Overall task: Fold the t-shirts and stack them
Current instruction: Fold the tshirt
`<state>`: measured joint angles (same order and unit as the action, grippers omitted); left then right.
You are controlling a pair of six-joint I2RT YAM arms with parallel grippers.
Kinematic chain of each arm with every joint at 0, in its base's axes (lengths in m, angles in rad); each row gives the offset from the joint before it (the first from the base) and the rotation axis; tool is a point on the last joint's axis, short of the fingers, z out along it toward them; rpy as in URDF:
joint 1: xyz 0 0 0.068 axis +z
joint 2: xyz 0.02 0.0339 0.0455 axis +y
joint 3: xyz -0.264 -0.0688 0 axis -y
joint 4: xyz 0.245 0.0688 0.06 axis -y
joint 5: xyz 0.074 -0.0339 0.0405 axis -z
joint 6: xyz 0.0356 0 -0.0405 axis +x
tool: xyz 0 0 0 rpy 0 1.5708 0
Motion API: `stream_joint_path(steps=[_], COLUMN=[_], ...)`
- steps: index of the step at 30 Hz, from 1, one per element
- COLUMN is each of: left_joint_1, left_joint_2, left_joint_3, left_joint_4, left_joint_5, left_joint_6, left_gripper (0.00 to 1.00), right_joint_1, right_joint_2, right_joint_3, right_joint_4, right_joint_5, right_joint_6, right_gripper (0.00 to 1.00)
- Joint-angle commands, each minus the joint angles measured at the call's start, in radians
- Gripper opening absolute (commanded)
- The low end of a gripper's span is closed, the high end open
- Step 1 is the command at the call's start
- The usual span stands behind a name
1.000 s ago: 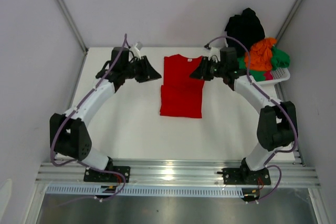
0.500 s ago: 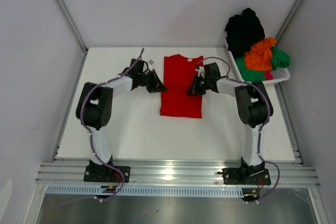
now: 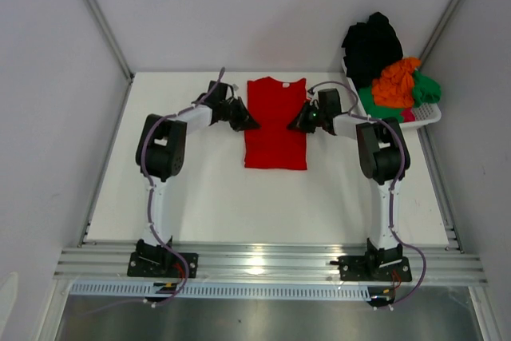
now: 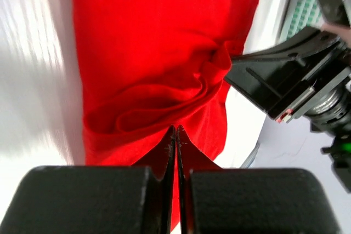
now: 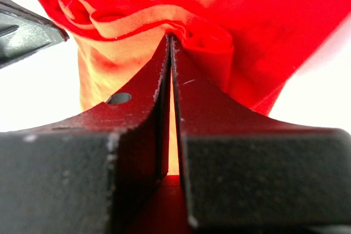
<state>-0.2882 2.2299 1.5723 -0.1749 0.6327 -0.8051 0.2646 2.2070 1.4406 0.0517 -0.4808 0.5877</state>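
A large red t-shirt (image 3: pixel 275 129) lies folded lengthwise in the middle of the table, collar at the far end. My left gripper (image 3: pixel 249 123) is shut on its left edge, where the cloth (image 4: pixel 164 80) bunches up at the fingertips. From the other side, my right gripper (image 3: pixel 297 125) is shut on the right edge, with a ruffled fold (image 5: pixel 203 39) at its tips. Black (image 3: pixel 372 41), orange (image 3: pixel 397 81), green (image 3: pixel 425 88) and pink (image 3: pixel 409 115) t-shirts sit heaped in the basket at the back right.
The white plastic basket (image 3: pixel 429 114) stands at the table's back right corner, close behind my right arm. Metal frame posts rise at both back corners. The right gripper's body (image 4: pixel 290 86) shows in the left wrist view, just across the shirt.
Both grippers came in from beside the shirt, dropped to its side edges and shut on the cloth. The shirt's near edge has shifted slightly toward the back.
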Motion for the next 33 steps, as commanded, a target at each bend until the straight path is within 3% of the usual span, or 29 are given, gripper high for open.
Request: stream_joint_path(steps=[1, 9, 12, 13, 15, 16, 17, 18, 19, 20, 21, 26, 29, 33], left_joint_1=[0.009, 0.029, 0.044, 0.049, 0.061, 0.064, 0.069, 0.07, 0.07, 0.069, 0.067, 0.057, 0.026, -0.048], left_joint_2=[0.028, 0.111, 0.085, 0.045, -0.007, -0.065, -0.097, -0.131, -0.203, -0.243, -0.284, -0.577, -0.685, -0.745], left_joint_3=[0.109, 0.244, 0.255, 0.262, 0.27, 0.281, 0.293, 0.298, 0.298, 0.276, 0.232, -0.027, -0.319, -0.492], left_joint_4=[-0.063, -0.132, -0.133, -0.136, -0.158, -0.173, -0.19, -0.222, -0.239, -0.248, -0.258, -0.219, -0.158, -0.106], left_joint_5=[-0.057, -0.076, -0.065, -0.064, -0.068, -0.071, -0.073, -0.074, -0.08, -0.094, -0.1, -0.131, -0.127, -0.159], left_joint_6=[-0.061, -0.086, -0.077, -0.057, -0.022, 0.019, 0.044, 0.066, 0.116, 0.141, 0.156, 0.202, 0.182, 0.15], left_gripper=[0.01, 0.03, 0.17, 0.28, 0.48, 0.61, 0.81, 0.95, 0.99, 0.99, 1.0, 0.99, 0.99, 1.0], right_joint_1=[-0.01, -0.011, -0.013, -0.011, -0.011, -0.013, -0.013, -0.013, -0.013, -0.011, -0.011, -0.015, -0.007, 0.001], right_joint_2=[0.03, 0.092, 0.082, 0.065, -0.005, -0.032, -0.058, -0.085, -0.148, -0.185, -0.225, -0.487, -0.582, -0.665], right_joint_3=[0.032, 0.153, 0.217, 0.227, 0.244, 0.254, 0.265, 0.28, 0.276, 0.262, 0.241, -0.017, -0.188, -0.374], right_joint_4=[0.096, 0.065, 0.017, 0.002, -0.007, -0.022, -0.079, -0.117, -0.177, -0.203, -0.222, -0.285, -0.308, -0.285], right_joint_5=[0.005, 0.033, 0.005, 0.001, -0.033, -0.048, -0.062, -0.079, -0.073, -0.061, -0.044, 0.073, 0.126, 0.151], right_joint_6=[0.093, 0.129, 0.098, 0.071, 0.037, 0.014, -0.035, -0.058, -0.083, -0.135, -0.156, -0.202, -0.221, -0.2], right_gripper=[0.0, 0.01, 0.02, 0.05, 0.2, 0.32, 0.47, 0.66, 0.77, 0.94, 0.99, 0.99, 1.0, 0.99])
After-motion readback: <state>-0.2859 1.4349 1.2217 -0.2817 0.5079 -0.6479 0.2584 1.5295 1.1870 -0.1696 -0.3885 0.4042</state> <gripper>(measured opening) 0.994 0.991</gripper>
